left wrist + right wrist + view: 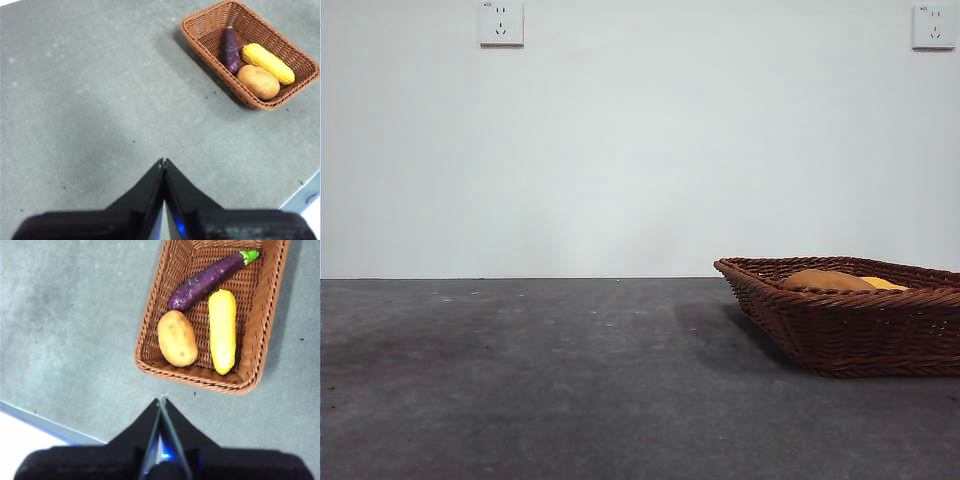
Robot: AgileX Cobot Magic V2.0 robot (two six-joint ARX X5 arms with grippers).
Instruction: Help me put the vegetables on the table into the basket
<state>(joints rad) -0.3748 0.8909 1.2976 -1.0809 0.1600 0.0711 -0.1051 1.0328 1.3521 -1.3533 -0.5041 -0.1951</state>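
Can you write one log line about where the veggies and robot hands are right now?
potato, corn, eggplant: all in basket | left gripper: shut, empty, above table | right gripper: shut, empty, near basket

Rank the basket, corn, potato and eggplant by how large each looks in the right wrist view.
1. basket
2. corn and eggplant, about equally long; corn looks thicker
3. potato, shortest but widest

The dark grey, faintly speckled table [540, 380] fills the lower half of the front view. Directly on it rests one brown woven basket [860, 335], at the right edge of that frame.
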